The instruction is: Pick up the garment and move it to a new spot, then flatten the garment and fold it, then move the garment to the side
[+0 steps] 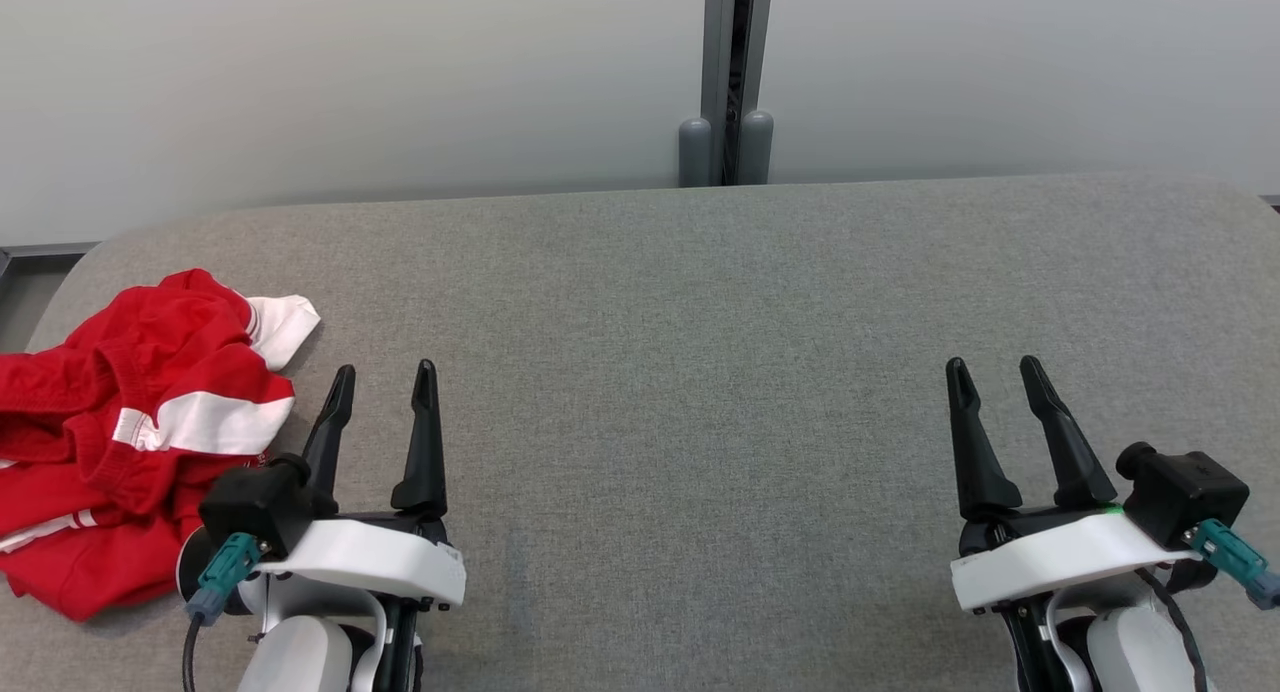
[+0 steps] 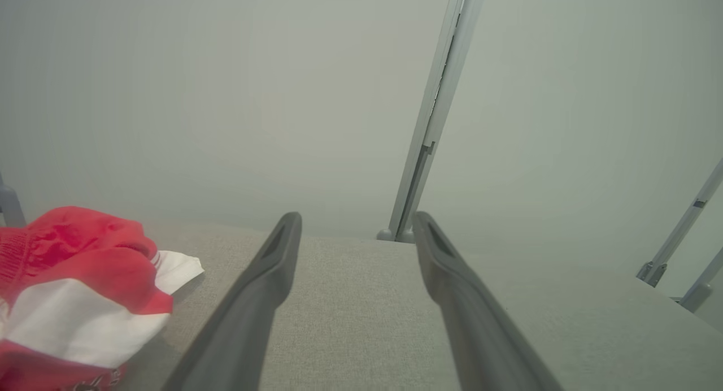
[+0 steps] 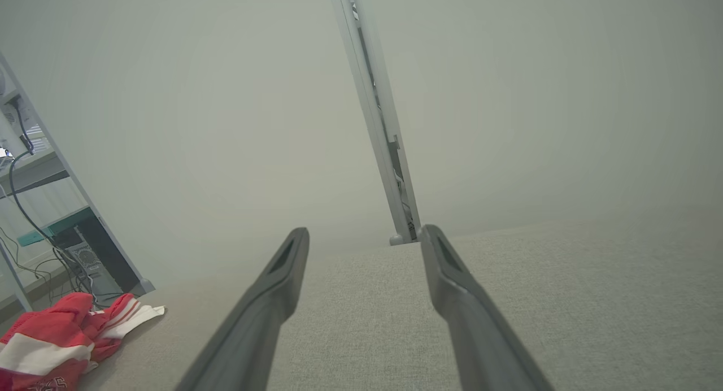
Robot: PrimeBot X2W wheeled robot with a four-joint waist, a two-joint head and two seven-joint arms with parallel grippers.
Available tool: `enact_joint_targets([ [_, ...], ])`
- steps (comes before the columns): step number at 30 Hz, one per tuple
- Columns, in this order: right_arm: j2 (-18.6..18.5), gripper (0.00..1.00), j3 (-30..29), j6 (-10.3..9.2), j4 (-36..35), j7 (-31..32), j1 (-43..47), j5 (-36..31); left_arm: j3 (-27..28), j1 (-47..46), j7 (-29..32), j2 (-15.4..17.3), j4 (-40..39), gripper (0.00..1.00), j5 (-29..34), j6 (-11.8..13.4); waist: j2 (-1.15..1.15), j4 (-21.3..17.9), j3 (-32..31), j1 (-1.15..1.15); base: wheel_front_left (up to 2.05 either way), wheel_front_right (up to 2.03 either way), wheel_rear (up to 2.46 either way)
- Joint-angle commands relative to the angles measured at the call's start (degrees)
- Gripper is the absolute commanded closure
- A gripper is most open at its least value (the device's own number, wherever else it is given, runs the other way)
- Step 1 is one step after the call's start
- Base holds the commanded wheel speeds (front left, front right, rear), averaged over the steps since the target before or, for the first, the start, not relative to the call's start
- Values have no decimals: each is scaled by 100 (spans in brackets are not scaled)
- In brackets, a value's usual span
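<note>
Left end effector [image 1: 385,368], beside garment [image 1: 130,422], and right end effector [image 1: 993,362] point forward, spread apart.

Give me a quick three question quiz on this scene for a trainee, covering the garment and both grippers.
1. Multiple choice: the red and white garment is A) crumpled at the robot's left end of the grey padded surface, B) folded flat in the middle, C) lifted in the air.
2. True or false: the right gripper is shut on cloth.
3. Fill in: the gripper nearer the garment is the ___ one.

Key
1. A.
2. False: it is open and empty.
3. Left: the left gripper sits just beside the garment, open, not touching it.
</note>
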Motion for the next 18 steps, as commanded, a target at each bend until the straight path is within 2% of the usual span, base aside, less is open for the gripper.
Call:
enact_joint_targets([
  [1, -57, 0, 5, 36, -8, -65, -109, -153, -13, -166, -45, 27, 34, 0, 131, 46, 0, 1, 7, 0, 0, 0, 0],
  [18, -69, 0, 21, 35, -112, -236, -210, -951, -101, -275, -259, 36, 144, 0, 669, 202, 0, -10, 129, 0, 0, 0, 0],
])
